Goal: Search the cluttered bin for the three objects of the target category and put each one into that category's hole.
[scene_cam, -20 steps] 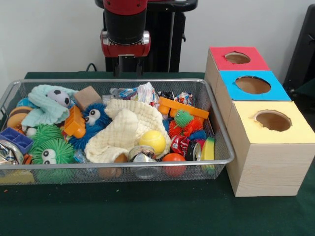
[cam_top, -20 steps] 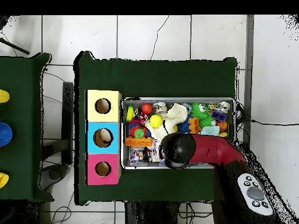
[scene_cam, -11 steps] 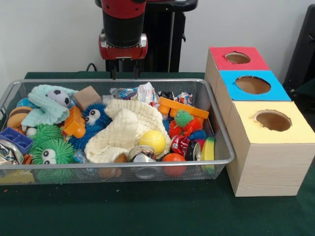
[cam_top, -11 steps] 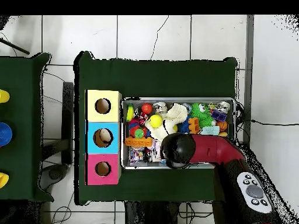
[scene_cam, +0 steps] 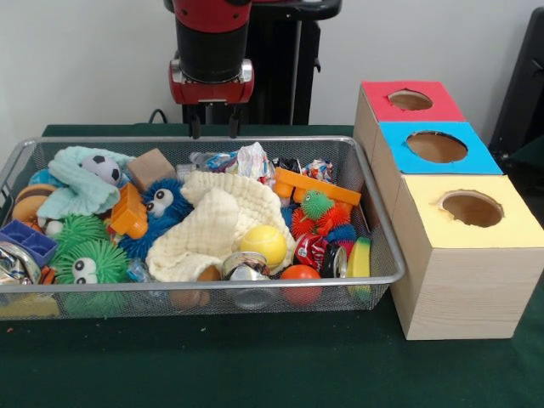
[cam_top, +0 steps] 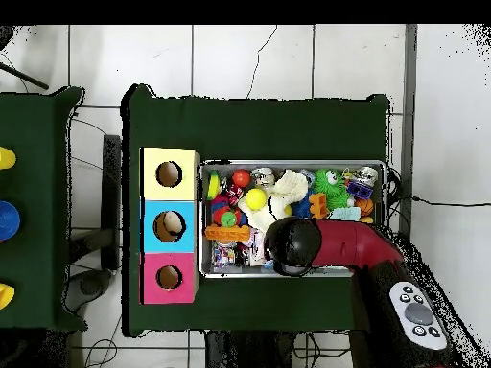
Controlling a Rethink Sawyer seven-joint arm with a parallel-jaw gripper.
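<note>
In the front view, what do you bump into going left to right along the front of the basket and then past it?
Green fuzzy toy → cream cloth → yellow ball → orange ball → yellow box.

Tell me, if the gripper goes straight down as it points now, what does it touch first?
Probably the clutter at the bin's far side, near the crinkled wrappers. The gripper hangs open above; depth is unclear.

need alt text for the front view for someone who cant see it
A wire mesh bin crammed with toys and a cream cloth sits on a green table, the robot's empty tool hovering above its back edge. Beside it stands a wooden box with red, blue and yellow holes.
</note>
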